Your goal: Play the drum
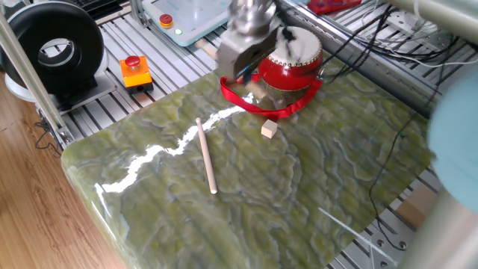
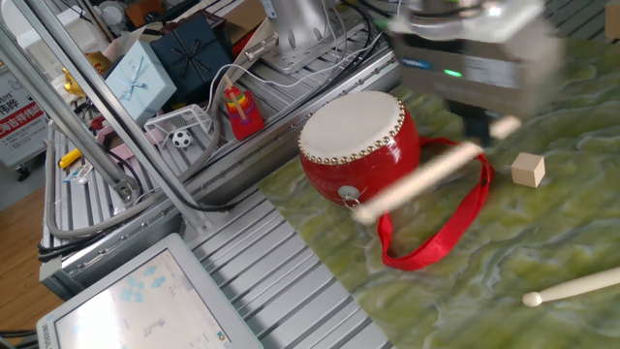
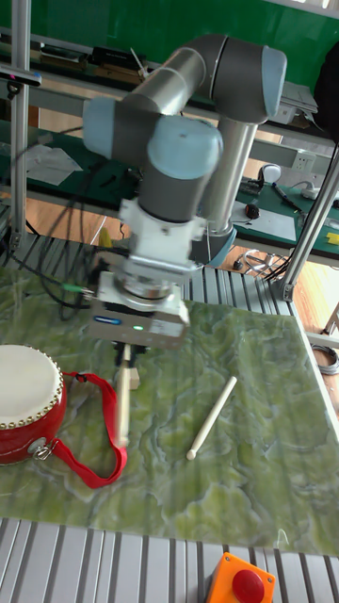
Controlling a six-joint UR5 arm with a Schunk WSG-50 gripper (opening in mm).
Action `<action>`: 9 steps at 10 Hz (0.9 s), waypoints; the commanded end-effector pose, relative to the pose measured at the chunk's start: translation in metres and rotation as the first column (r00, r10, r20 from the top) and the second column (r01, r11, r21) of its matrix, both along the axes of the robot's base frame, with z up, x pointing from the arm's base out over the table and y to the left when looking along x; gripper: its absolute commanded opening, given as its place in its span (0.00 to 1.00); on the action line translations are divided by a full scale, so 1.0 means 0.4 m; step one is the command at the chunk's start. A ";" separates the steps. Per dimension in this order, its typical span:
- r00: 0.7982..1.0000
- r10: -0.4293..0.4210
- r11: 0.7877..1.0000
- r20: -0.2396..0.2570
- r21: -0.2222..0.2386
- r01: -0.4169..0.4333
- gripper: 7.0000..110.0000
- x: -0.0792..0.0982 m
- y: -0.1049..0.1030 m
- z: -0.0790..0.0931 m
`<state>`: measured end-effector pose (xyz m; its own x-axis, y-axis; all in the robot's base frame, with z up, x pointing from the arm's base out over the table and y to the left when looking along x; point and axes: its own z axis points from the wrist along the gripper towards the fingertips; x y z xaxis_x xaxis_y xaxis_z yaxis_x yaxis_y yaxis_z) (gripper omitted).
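While the jaws grip one drumstick [image 3: 122, 396], one drum [image 2: 360, 145] and a second stick [image 1: 206, 157] lie below

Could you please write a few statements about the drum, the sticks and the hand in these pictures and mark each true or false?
1. The hand holds a drumstick. True.
2. The drum lies flat with its skin facing straight up. False: it is tipped, with the skin turned partly sideways.
3. A second drumstick lies loose on the green table. True.
4. The small wooden block sits on top of the drum. False: it rests on the table, apart from the drum.
5. The red ribbon lies on the table beside the drum. True.
6. The orange box with the red button stands on the green surface. False: it stands on the metal rails beyond the edge.
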<state>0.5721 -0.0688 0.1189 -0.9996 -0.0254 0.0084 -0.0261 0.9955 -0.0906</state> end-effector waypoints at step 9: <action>0.933 -0.359 0.933 -0.021 0.014 0.359 0.00 -0.135 -0.102 0.053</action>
<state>0.5291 -0.1298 0.1270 -0.9582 0.2847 0.0265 0.2807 0.9543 -0.1024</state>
